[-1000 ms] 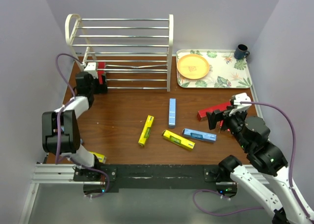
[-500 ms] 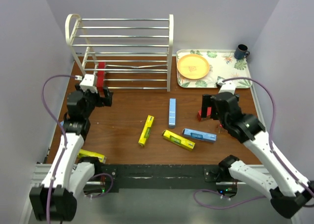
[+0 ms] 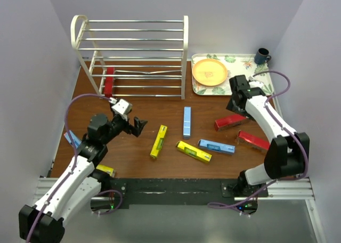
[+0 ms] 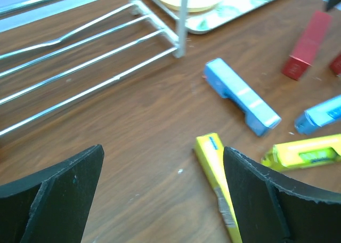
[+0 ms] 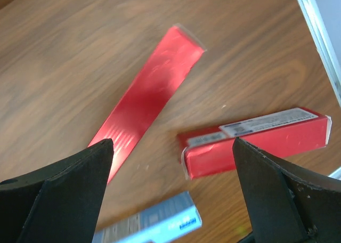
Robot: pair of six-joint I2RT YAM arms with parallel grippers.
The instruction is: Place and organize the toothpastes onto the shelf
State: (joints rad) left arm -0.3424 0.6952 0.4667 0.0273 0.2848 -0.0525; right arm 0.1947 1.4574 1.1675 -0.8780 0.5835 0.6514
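Table (image 3: 144, 107): toothpastes (image 3: 187, 121) 2 red, 3 yellow, 3 blue | shelf (image 3: 185, 56): 1 red

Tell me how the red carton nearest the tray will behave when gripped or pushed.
The red carton has flat faces and sharp edges, so it should slide, not roll. Its glossy sheen suggests a slippery grip. Long and slim, it would likely pivot if pushed near one end.

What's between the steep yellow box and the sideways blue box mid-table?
A second yellow carton, lying slanted; the top view shows it.
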